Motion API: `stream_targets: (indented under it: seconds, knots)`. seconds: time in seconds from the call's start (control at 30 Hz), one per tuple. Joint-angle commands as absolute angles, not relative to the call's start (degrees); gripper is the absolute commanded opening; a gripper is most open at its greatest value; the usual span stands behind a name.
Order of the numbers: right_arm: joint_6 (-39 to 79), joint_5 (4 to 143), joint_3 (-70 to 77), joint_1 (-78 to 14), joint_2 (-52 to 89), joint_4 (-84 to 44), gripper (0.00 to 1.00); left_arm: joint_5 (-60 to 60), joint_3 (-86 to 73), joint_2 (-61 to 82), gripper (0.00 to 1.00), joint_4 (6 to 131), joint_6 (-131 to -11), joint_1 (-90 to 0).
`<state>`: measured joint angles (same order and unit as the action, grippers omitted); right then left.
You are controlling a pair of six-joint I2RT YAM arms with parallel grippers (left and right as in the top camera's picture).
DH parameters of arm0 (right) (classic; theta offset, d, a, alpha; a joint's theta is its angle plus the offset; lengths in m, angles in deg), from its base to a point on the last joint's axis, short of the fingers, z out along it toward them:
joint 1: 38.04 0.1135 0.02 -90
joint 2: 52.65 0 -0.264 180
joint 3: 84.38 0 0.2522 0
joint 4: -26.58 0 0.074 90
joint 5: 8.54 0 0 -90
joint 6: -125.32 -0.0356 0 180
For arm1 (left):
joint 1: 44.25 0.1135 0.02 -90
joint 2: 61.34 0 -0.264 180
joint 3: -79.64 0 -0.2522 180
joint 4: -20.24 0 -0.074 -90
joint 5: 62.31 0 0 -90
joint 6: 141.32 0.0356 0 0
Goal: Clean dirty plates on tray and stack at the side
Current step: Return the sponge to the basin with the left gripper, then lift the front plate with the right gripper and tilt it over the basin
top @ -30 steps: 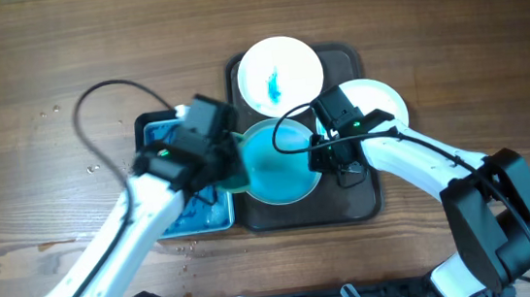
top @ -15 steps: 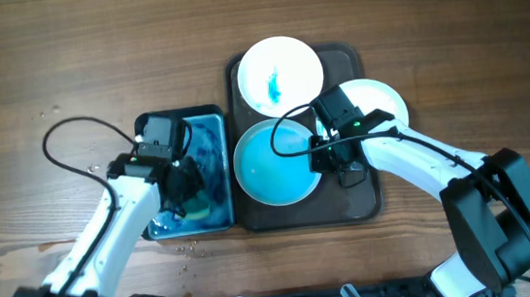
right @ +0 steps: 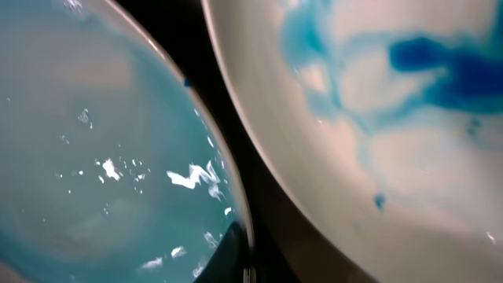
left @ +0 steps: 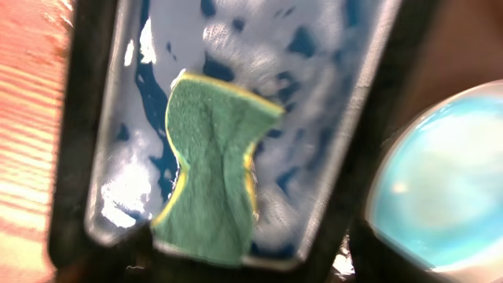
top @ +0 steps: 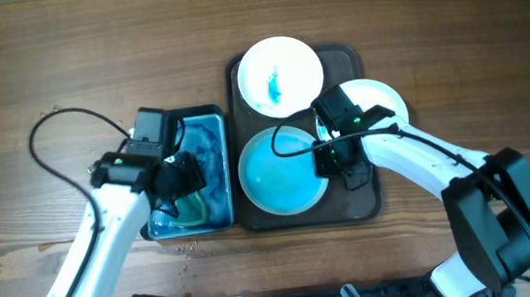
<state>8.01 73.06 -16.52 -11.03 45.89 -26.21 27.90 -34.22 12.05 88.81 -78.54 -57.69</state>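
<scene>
On the dark tray (top: 360, 200) a white plate (top: 280, 76) with a blue stain lies at the back. A plate (top: 283, 171) washed all over in light blue lies at the front. My right gripper (top: 329, 158) is shut on that plate's right rim; in the right wrist view a dark finger (right: 233, 245) lies on the rim of this blue plate (right: 94, 149), beside a stained plate (right: 377, 110). A third white plate (top: 382, 98), stained with blue, sits at the tray's right edge. My left gripper (top: 176, 181) hovers open over a green sponge (left: 212, 173) lying free in foamy water.
A black-rimmed basin (top: 179, 113) of blue water stands left of the tray, and the sponge (top: 191, 210) lies at its near end. A black cable (top: 49, 130) loops over the wooden table left of the basin. Water drops dot the wood nearby.
My left arm swung from the blue plate to the basin, carrying the sponge. Its jaws opened and the sponge now lies in the water. The right gripper kept its hold.
</scene>
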Motion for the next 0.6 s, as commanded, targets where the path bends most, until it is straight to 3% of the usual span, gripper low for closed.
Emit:
stream_targets:
  seconds: [0.0,0.3,0.57]
  knots:
    - [13.7,76.1,-12.4,-11.2,41.4,-32.5,0.04,27.3,-28.5,3.9,1.0,91.7,-78.3,-57.5]
    - [16.3,76.7,1.7,-7.9,37.9,-44.9,0.04,29.1,-28.0,-9.2,1.0,93.9,-82.5,-57.5]
    - [14.1,87.6,5.0,3.8,38.4,-32.7,0.04,42.8,-28.0,-18.7,1.0,100.0,-93.7,-57.5]
